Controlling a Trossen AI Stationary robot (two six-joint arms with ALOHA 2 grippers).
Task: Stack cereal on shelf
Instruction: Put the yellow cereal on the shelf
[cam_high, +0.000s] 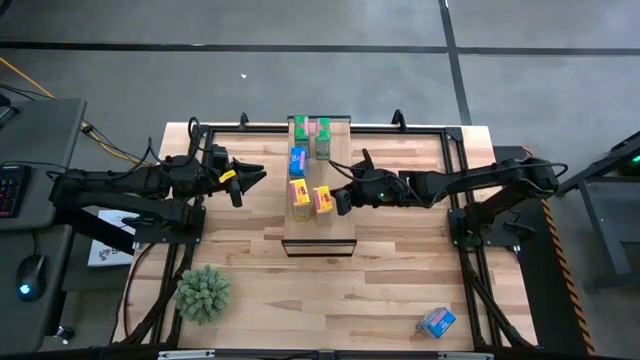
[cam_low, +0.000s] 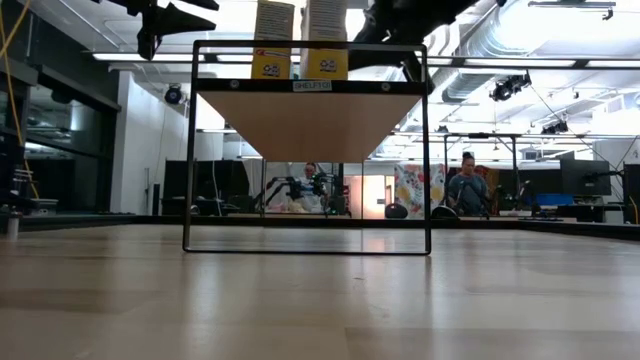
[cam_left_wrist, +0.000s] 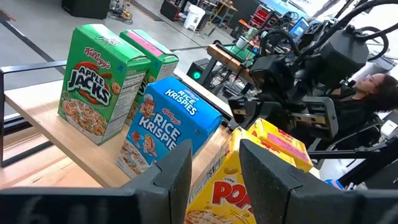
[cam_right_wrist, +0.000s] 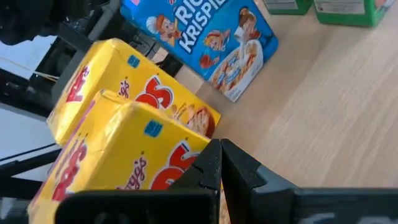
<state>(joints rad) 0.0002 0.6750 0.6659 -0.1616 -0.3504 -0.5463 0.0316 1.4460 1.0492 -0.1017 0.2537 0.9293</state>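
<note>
On the shelf, raised above the bench, five cereal boxes stand in two short rows: two green boxes at the far end, one blue box in front of them, and two yellow boxes side by side nearer the front. The sixth, a second blue box, lies on the bench near its front right corner, well apart from the shelf. The right pincer sits just beside the right-hand yellow box; in the right wrist view its fingers meet with no gap and hold nothing, so it reads as clenched, with the tips apparently against the box face, though contact cannot be confirmed. The left pincer hovers left of the shelf, level with the blue box, released and empty. The step in hand appears to be squaring the yellow pair. Push low on the box, parallel to the shelf's short edge, and keep the stroke short so the neighbouring box is not driven off the left side. Then lift clear before travelling to the remaining blue box. A green plant ball sits at the front left, outside the working path.
</note>
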